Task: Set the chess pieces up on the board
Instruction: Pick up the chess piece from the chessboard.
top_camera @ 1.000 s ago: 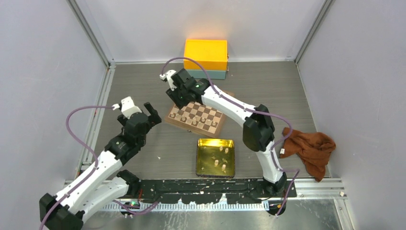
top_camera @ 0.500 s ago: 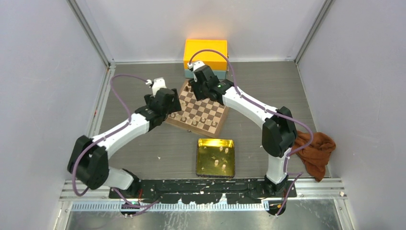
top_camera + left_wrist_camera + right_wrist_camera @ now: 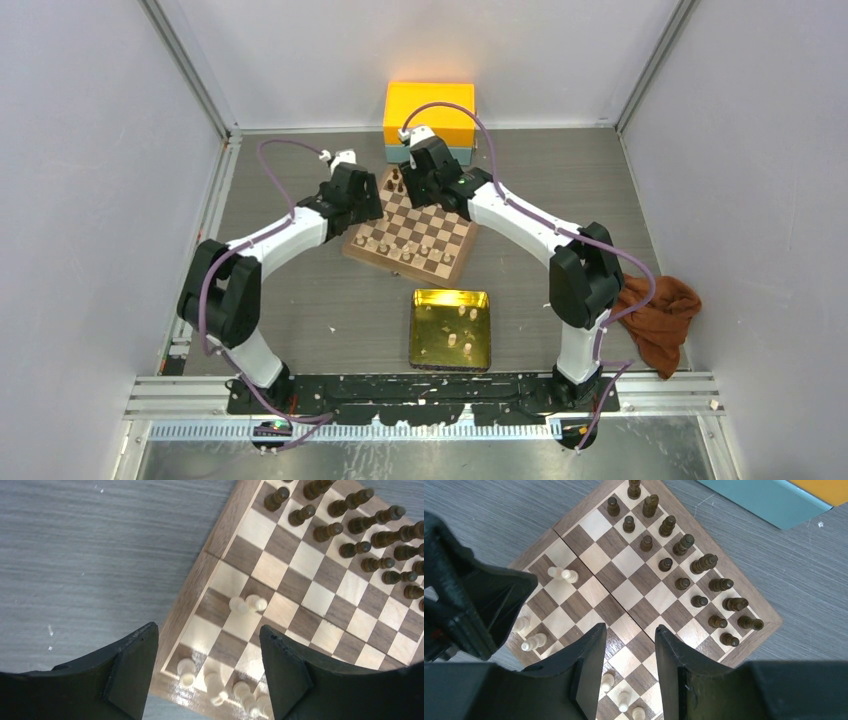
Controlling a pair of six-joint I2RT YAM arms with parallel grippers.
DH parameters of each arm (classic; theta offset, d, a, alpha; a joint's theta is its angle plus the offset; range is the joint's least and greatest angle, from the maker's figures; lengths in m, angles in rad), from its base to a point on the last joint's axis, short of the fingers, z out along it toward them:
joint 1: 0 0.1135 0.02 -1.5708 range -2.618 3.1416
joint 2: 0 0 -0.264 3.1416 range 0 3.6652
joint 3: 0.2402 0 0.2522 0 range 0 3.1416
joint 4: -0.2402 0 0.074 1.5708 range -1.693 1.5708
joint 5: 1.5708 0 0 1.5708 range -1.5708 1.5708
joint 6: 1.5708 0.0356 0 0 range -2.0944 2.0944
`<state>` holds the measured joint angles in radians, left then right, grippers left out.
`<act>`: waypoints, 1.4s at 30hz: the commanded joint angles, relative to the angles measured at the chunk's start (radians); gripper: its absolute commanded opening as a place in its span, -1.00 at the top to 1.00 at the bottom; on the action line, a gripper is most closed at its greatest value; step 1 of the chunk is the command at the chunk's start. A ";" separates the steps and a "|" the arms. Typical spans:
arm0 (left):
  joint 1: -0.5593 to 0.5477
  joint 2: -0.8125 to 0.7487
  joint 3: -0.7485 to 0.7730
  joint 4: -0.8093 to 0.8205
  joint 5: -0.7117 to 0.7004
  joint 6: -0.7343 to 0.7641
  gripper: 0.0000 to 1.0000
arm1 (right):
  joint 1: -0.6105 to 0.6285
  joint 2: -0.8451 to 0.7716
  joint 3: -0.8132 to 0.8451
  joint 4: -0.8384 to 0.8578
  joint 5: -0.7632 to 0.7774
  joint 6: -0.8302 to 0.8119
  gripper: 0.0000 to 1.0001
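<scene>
The board [image 3: 440,245] lies at mid table, turned at an angle. Pale chess pieces [image 3: 247,603] stand on its near rows, and one pair sits further in; they also show in the right wrist view [image 3: 563,574]. Several more pale pieces [image 3: 460,330] lie in the gold tray. Dark pieces [image 3: 694,565] fill the far rows. My left gripper [image 3: 207,630] hangs open and empty over the board's left corner [image 3: 366,205]. My right gripper [image 3: 626,630] is open and empty above the board's middle [image 3: 420,188].
A gold tin tray [image 3: 450,296] sits in front of the board. An orange box [image 3: 430,112] with a teal base stands behind it. A brown cloth [image 3: 655,310] lies at the right. The two grippers hang close together over the board.
My left arm has swung from the front left of the table up to the board's left corner. My right gripper has moved from that corner toward the board's far side.
</scene>
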<state>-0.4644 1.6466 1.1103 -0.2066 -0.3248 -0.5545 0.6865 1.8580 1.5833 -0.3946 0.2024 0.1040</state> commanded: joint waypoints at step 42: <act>0.041 0.203 0.233 -0.089 0.203 0.079 0.23 | -0.041 -0.040 0.012 0.077 -0.023 0.011 0.07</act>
<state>-0.4297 1.8336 1.2961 -0.3069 -0.1398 -0.4889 0.6502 1.8580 1.5833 -0.3618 0.1814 0.1059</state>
